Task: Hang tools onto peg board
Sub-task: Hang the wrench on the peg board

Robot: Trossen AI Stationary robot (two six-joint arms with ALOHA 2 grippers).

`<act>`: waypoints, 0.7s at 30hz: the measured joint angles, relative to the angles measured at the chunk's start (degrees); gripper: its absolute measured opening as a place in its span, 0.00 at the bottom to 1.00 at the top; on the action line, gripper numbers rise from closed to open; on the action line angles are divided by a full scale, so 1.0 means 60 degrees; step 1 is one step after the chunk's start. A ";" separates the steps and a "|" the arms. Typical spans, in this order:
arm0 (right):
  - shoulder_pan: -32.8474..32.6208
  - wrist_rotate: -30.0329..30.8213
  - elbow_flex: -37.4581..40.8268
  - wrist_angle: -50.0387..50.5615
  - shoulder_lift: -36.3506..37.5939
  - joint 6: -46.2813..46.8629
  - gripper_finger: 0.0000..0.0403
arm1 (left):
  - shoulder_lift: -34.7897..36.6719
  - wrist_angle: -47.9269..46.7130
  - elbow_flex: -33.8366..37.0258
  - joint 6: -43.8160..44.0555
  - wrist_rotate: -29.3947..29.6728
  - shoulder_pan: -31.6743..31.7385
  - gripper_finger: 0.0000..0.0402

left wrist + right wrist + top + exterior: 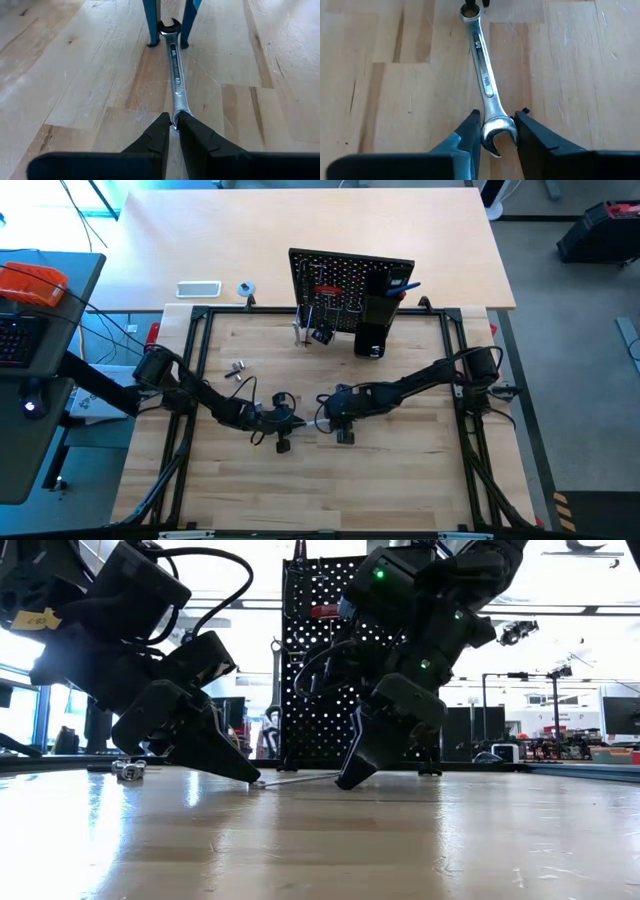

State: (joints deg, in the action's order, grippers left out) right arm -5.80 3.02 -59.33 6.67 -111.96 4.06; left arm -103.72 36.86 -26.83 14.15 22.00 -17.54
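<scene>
both grippers are down at the table centre, one at each end of the silver wrench, which lies flat on the wood between them and well in front of the peg board. left gripper has its fingers nearly together, pinched on the ring end of the wrench. right gripper has its fingers closed on the open-jaw end, with the pads against the metal.

the step in hand looks like getting the wrench off the table, perhaps passing it from one arm to the other. to do it well, one arm should carry it alone: if the right is to take it, i judge it should close squarely on the flat shank just behind the head, not on the curved horns, before the left lets go. lift level, since a thin flat bar can pivot in a tip pinch.

the wrench's long axis runs across the table from left arm to right arm, roughly parallel to the board's face. ring end points to the left arm, open end to the right. for hanging, the ring end probably has to be free to go over a hook, so a grip nearer the open end suits better
</scene>
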 joint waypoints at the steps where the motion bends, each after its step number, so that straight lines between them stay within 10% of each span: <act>1: 0.0000 0.0010 0.0003 0.0004 0.0000 -0.0008 0.21 | 0.0000 0.0021 0.0000 -0.0045 0.0000 0.0002 0.09; 21: -0.0357 0.0585 -0.0334 0.0437 -0.0010 -0.0044 0.21 | 0.1250 -0.0330 0.0012 -0.0660 -0.0055 0.0000 0.10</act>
State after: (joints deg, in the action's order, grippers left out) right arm -7.94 6.54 -61.33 9.29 -112.02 3.79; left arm -96.22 34.88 -26.76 10.20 21.67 -17.54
